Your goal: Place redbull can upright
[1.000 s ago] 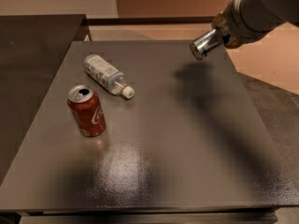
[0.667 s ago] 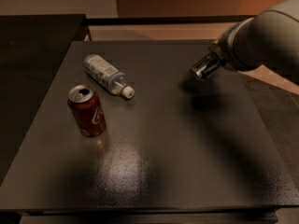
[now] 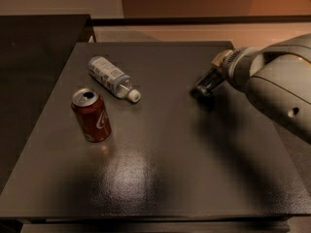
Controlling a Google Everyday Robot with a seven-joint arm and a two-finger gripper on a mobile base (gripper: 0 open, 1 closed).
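The redbull can (image 3: 204, 85) is a slim silver and dark can, tilted, with its lower end at or just above the dark tabletop (image 3: 165, 149) at the right middle. My gripper (image 3: 214, 75) is shut on its upper part, coming in from the right. The bulky grey arm (image 3: 272, 81) hides most of the fingers and the can's top. A dark shadow lies right under the can.
A red cola can (image 3: 91, 115) stands upright at the left of the table. A clear plastic bottle (image 3: 111, 77) with a white cap lies on its side behind the cola can. A darker surface (image 3: 39, 47) adjoins the table on the left.
My arm has come down and leftwards with the can, from high at the back right to close above the tabletop. The cola can and bottle have not moved.
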